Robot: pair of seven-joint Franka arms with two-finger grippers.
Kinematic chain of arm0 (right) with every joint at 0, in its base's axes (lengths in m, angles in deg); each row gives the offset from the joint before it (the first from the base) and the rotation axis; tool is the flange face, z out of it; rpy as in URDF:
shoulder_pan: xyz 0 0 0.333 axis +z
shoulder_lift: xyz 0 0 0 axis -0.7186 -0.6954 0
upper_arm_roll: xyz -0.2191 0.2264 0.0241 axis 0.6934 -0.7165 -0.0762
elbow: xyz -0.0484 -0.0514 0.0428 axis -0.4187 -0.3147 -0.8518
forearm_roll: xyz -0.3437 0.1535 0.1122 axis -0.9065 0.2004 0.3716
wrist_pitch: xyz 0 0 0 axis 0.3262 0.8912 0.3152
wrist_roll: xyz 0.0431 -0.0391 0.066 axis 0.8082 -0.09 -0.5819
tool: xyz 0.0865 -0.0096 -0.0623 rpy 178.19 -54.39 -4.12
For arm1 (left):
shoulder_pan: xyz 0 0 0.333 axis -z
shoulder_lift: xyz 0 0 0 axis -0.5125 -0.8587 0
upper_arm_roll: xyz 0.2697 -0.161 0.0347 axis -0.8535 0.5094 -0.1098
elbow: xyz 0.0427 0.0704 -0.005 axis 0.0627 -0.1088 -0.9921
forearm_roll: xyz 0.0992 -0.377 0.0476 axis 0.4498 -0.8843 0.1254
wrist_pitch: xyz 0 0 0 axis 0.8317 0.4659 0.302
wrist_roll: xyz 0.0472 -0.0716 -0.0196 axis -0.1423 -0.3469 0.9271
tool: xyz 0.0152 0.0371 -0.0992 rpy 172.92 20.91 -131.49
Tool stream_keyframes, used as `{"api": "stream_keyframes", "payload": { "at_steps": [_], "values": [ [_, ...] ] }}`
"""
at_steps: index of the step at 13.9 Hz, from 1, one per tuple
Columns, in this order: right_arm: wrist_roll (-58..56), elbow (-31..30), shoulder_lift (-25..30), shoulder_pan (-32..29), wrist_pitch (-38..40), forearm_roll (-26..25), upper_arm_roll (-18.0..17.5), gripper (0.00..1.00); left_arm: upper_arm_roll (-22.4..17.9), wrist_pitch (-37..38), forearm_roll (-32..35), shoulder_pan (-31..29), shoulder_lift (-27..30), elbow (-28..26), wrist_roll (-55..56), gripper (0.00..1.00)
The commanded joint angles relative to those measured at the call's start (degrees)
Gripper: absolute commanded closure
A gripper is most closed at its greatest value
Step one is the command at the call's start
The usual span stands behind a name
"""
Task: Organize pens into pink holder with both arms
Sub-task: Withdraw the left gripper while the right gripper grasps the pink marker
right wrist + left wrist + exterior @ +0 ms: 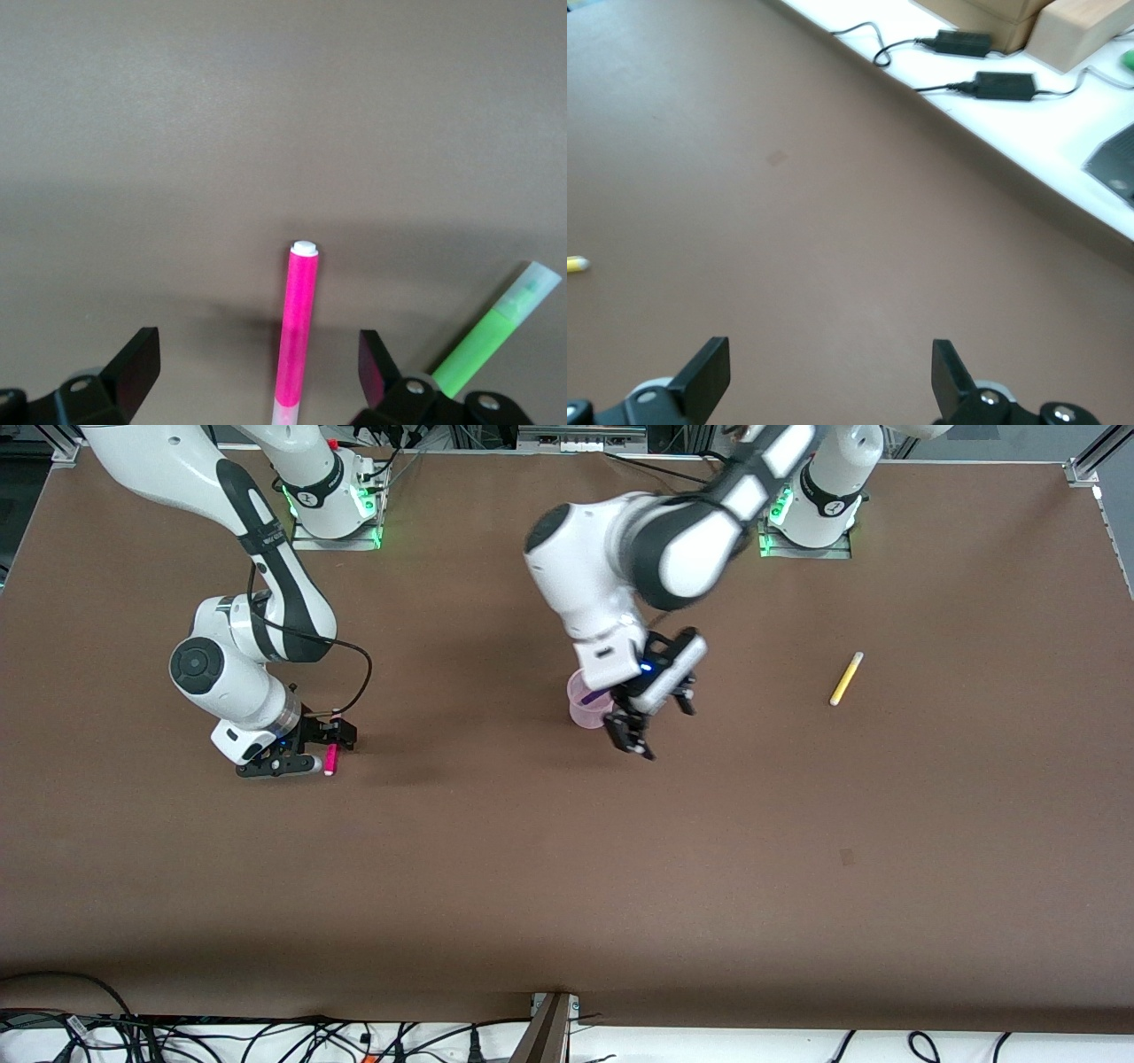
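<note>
The pink holder (585,707) stands mid-table with the purple pen (596,693) leaning inside it. My left gripper (656,728) hangs just beside the holder, open and empty; its wrist view (830,372) shows only bare table between the fingers. My right gripper (310,755) is low at the table toward the right arm's end, open around the magenta-pink pen (297,328), which lies between the fingers without being gripped and also shows in the front view (330,759). The green pen (496,332) lies just outside one finger. The yellow pen (846,678) lies alone toward the left arm's end.
The brown table (567,886) ends at an edge with cables (266,1041) nearest the front camera. Power adapters (992,84) and boxes (1081,27) lie on a white surface off the table edge. The yellow pen's tip (576,264) shows in the left wrist view.
</note>
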Motion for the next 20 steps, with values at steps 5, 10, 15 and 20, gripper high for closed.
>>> {"api": "stream_keyframes", "payload": {
  "at_steps": [5, 10, 15, 20],
  "values": [
    [-6.9, 0.1, 0.6, -0.1, 0.1, 0.6, 0.0, 0.01, 1.0, 0.2, -25.7, -21.0, 9.6, 2.6, -41.7, 0.0],
    [-3.8, 0.1, -0.3, -0.5, 0.1, 0.9, 0.0, 0.02, 1.0, 4.1, -35.4, -32.9, 12.2, 1.9, -70.0, 0.0],
    [8.0, 0.2, -2.8, -0.1, -0.4, 0.9, 0.0, 0.22, 1.0, 5.4, -39.8, -41.5, 13.9, -2.1, -92.7, 0.0],
    [9.5, 0.5, -4.4, -0.3, -0.5, 0.9, 0.0, 0.56, 1.0, 3.6, -42.0, -43.3, 19.9, -7.6, -97.5, 0.0]
  ]
}}
